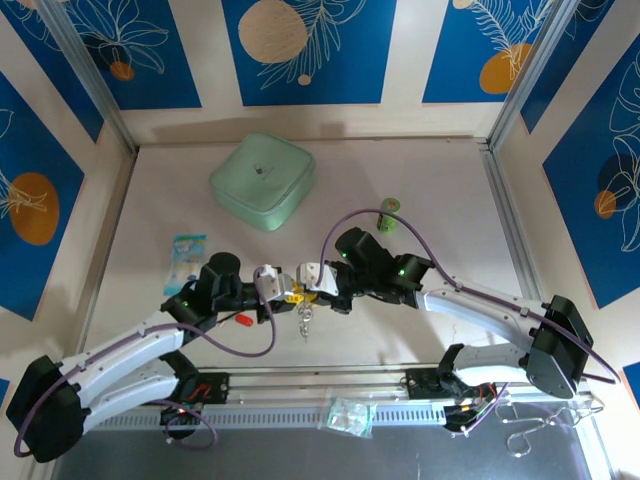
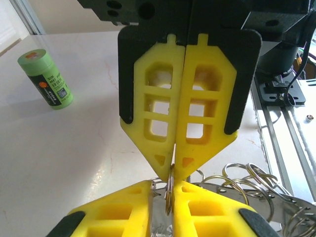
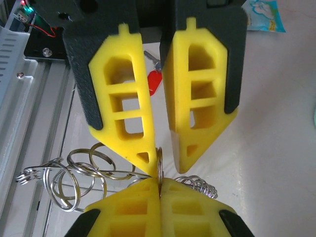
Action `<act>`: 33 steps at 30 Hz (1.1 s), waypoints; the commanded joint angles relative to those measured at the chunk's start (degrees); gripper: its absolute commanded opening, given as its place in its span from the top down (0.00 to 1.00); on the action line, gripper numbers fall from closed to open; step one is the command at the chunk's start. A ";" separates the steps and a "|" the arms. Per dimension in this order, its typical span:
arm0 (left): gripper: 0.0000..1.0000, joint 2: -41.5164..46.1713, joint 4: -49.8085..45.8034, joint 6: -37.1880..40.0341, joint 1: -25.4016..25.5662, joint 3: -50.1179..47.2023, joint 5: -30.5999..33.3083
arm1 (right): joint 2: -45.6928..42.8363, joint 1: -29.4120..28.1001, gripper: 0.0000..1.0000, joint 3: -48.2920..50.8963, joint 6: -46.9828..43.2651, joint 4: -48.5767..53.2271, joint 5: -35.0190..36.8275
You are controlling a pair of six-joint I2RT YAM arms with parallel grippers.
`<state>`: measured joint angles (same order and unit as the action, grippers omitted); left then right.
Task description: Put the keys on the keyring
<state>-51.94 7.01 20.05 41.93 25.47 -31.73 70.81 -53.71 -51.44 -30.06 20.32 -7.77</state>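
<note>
- The right fingers [image 2: 202, 113] are pressed flat together, and their tips pinch a thin metal keyring [image 2: 169, 195], seen edge-on.
- The left fingers [image 3: 123, 108] face them tip to tip. They stand a narrow gap apart, wider than the wire. The keyring stands in that gap against one finger, and the other finger is clear of it.
- Both pairs of fingers meet above the middle of the tabletop [image 1: 420, 170], nearer its near edge than its far one.
- A bunch of split rings [image 3: 91, 170] hangs from the keyring just below the fingers, above the tabletop.
- The red-headed key [image 3: 154, 81] lies flat on the tabletop beside the left arm, close to the near edge and apart from the keyring.
- A green cylinder [image 2: 45, 79] stands upright right of the middle, well apart from the fingers.
- A pale green square lid [image 1: 262, 180] sits near the far edge.
- A small blue-and-white packet [image 1: 187, 255] lies towards the left edge.
</note>
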 commanded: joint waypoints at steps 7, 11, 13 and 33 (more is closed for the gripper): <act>1.00 1.09 -0.69 1.26 0.45 2.17 -1.87 | -1.21 -0.44 0.94 -0.70 2.42 -3.17 -1.43; 1.00 3.34 7.09 -2.49 0.50 -0.77 -1.53 | -6.66 6.01 0.71 7.89 13.80 -16.32 -12.48; 1.00 4.13 13.77 -6.51 0.48 -3.15 -0.48 | -8.28 6.91 0.70 11.24 17.41 -20.84 -14.11; 1.00 1.25 24.05 -12.99 0.45 -6.00 -4.47 | -10.76 9.72 0.72 18.20 22.37 -31.16 -17.52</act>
<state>-50.83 27.33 7.75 41.93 19.75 -34.09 61.58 -44.62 -34.13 -8.91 -9.08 -22.24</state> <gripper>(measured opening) 0.043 0.285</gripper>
